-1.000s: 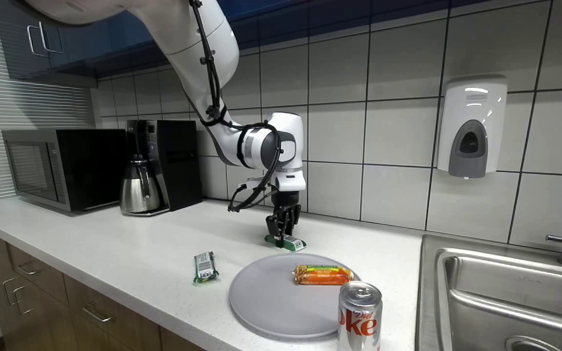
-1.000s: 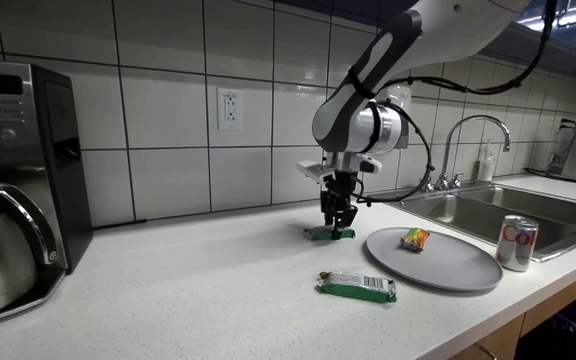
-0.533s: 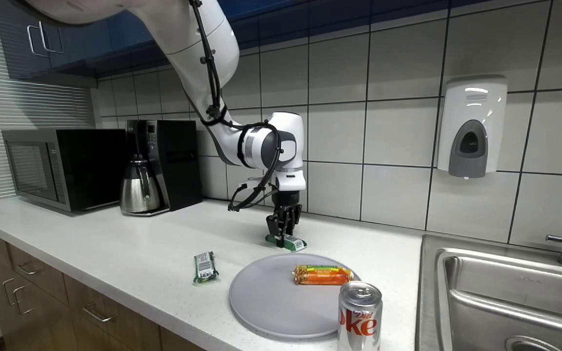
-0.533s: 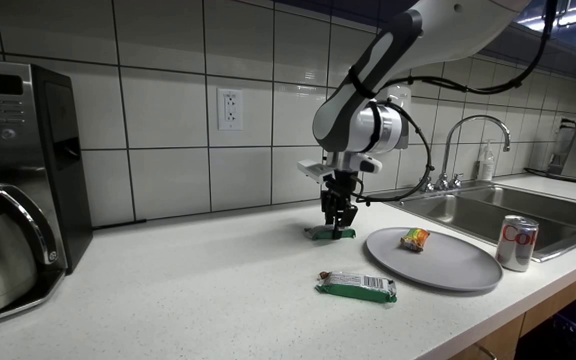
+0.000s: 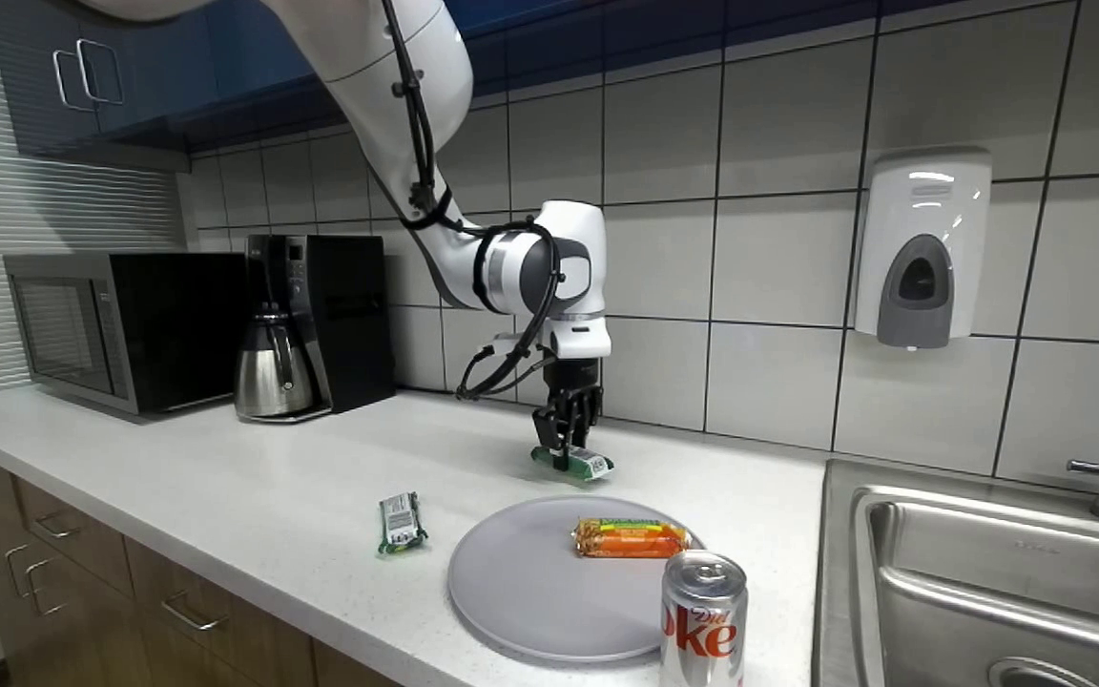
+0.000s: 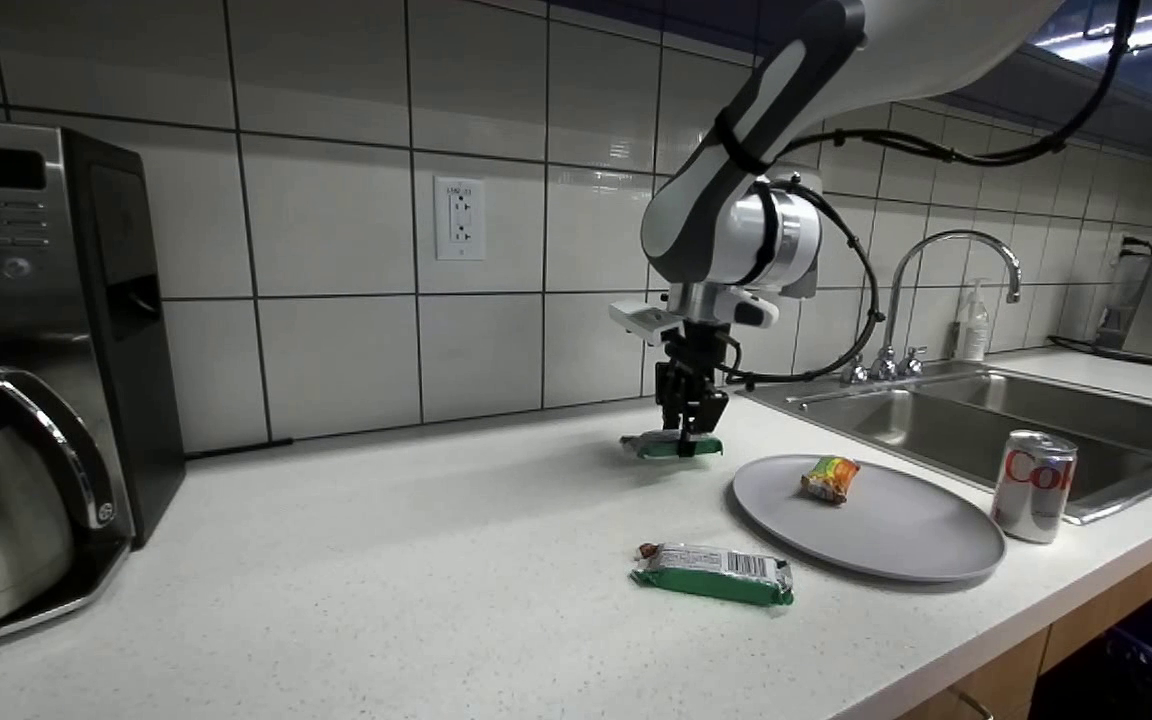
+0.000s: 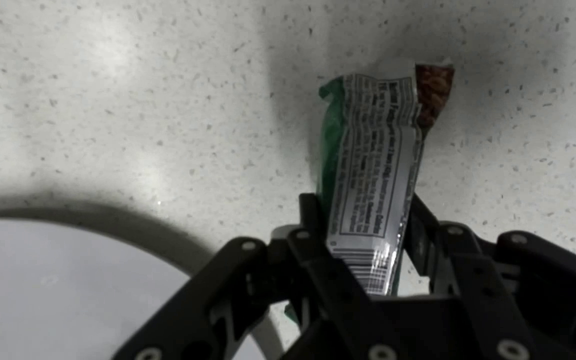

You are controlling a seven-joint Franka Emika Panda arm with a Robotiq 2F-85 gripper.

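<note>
**Narrow Pinch on a Light, Slim Load**

Below me spreads the white speckled surface, and on it, near my grip, lies a round flat grey plate. My black two-fingered claw comes next in size: its jaws are drawn in to the width of what they pinch, a slim green-and-silver foil-wrapped snack bar. That bar looks to hang just above the surface, outside the plate's rim, its silver printed panel facing up.

I expect it to weigh very little. The wrapper looks slick and slightly loose, so it could slide or twist if I squeeze too lightly; what is inside is probably stiff but crumbly, so pressing too hard may crack it. The best hold, I judge, is across the long edges around its midsection, which is where my fingertips press, one against each side. Smallest of all, the flattened ends of the wrapper look floppy and would make poor handles.
</note>
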